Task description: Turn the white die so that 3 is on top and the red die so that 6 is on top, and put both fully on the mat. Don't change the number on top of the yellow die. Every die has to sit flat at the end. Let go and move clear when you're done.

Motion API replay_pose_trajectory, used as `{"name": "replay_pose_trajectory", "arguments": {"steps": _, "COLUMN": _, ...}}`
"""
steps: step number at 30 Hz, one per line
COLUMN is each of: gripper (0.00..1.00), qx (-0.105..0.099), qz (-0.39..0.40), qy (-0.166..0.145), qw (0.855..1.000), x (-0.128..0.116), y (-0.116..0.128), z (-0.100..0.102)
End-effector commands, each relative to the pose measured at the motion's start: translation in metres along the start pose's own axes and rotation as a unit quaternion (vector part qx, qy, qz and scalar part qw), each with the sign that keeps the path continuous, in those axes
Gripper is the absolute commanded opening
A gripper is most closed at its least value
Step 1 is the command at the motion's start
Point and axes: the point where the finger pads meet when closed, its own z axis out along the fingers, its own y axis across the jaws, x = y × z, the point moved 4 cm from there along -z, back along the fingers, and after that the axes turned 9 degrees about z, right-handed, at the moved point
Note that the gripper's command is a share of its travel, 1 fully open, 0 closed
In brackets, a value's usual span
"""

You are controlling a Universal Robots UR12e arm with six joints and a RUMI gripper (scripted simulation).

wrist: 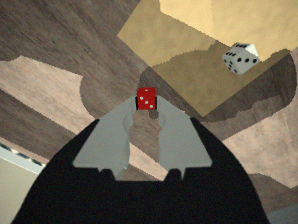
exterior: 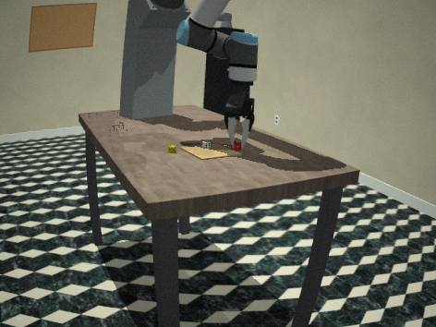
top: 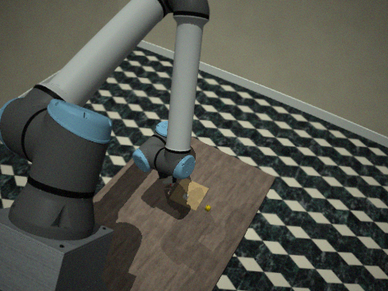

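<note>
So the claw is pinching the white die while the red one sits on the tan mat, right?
Not quite: they are swapped. The wrist view shows the claw pinching the red die, while the white die sits on the tan mat.

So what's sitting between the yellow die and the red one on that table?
The tan mat, with the white die resting on it. The exterior view shows it: yellow die at the left, red die at the right between the pincer tips.

place: bare test room | plain beige walls [exterior: 351, 69] | checkered floor [exterior: 55, 259] | lone wooden table [exterior: 240, 185]
</note>
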Motion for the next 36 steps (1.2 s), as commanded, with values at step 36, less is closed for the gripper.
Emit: {"name": "replay_pose_trajectory", "arguments": {"steps": 36, "gripper": 0.03, "qx": 0.000, "qz": 0.000, "qy": 0.000, "qw": 1.000, "x": 0.0000, "y": -0.0003, "z": -0.0051}}
